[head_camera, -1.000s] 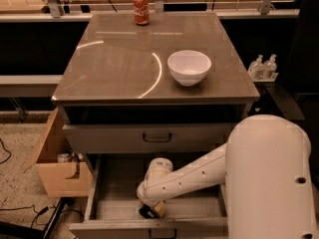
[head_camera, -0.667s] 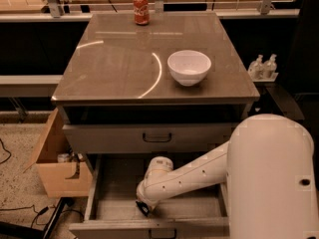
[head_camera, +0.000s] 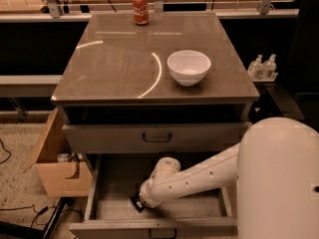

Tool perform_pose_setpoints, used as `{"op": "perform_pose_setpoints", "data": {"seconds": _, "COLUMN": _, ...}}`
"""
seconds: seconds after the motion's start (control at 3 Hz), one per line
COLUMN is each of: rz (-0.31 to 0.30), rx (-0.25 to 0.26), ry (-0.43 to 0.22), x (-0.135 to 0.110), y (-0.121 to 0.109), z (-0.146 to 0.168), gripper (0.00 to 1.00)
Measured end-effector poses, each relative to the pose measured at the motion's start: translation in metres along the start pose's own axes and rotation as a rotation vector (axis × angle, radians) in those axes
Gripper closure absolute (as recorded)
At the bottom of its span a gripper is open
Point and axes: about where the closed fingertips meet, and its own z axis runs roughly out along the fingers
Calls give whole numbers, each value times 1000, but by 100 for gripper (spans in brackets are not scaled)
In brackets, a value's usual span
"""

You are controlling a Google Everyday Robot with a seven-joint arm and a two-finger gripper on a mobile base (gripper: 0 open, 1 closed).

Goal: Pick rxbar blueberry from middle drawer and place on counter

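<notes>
Counter (head_camera: 114, 68) waits above the open middle drawer (head_camera: 112, 188). Gripper (head_camera: 141, 204) sits low at the drawer's 8 o'clock, on a dark sliver, probably the rxbar blueberry (head_camera: 133, 201); whether it grips, I cannot tell. Best to lift straight, clearing the upper drawer (head_camera: 199, 136).

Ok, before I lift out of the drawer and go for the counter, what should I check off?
1. The middle drawer is pulled open: ok.
2. The gripper is down inside it, near the front left: ok.
3. The rxbar blueberry is held: cannot tell; only a dark shape shows at the gripper.
4. The drawer above is pushed in, out of the lift path: ok.
5. The counter has a bare spot: ok, its front left is free; the white bowl sits to the right, the red soda can at the back edge.
</notes>
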Motion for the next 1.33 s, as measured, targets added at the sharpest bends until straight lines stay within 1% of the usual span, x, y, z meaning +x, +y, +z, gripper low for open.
{"op": "perform_pose_setpoints", "data": {"seconds": 0.33, "rz": -5, "rx": 53, "ry": 3, "x": 4, "y": 7, "z": -24, "gripper": 100}}
{"op": "perform_pose_setpoints", "data": {"seconds": 0.67, "rz": -4, "rx": 91, "ry": 39, "x": 12, "y": 21, "z": -59, "gripper": 100}}
{"op": "perform_pose_setpoints", "data": {"seconds": 1.0, "rz": 0, "rx": 96, "ry": 96, "x": 19, "y": 37, "z": -97, "gripper": 100}}
{"op": "perform_pose_setpoints", "data": {"seconds": 1.33, "rz": -1, "rx": 98, "ry": 104, "x": 21, "y": 38, "z": -101, "gripper": 84}}
